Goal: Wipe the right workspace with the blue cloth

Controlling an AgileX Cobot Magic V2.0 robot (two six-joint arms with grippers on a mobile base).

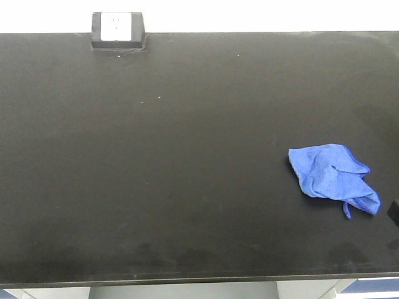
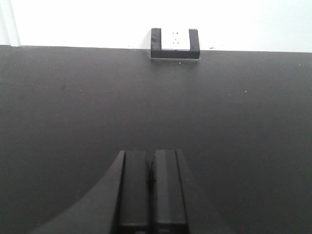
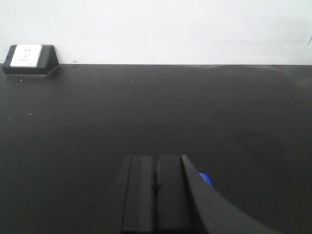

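Note:
A crumpled blue cloth (image 1: 333, 177) lies on the right side of the black tabletop (image 1: 187, 156). In the right wrist view only a small blue bit of the cloth (image 3: 206, 179) shows past the right finger. My right gripper (image 3: 156, 165) is shut and empty, with its jaws pressed together above the table. A dark sliver of it shows at the right edge of the front view (image 1: 393, 212), just right of the cloth. My left gripper (image 2: 151, 158) is shut and empty over bare tabletop, and it does not show in the front view.
A black socket box with a white face (image 1: 118, 30) stands at the table's far edge, left of centre; it also shows in the left wrist view (image 2: 175, 43) and the right wrist view (image 3: 29, 58). A white wall lies behind. The table's front edge (image 1: 187, 280) runs along the bottom.

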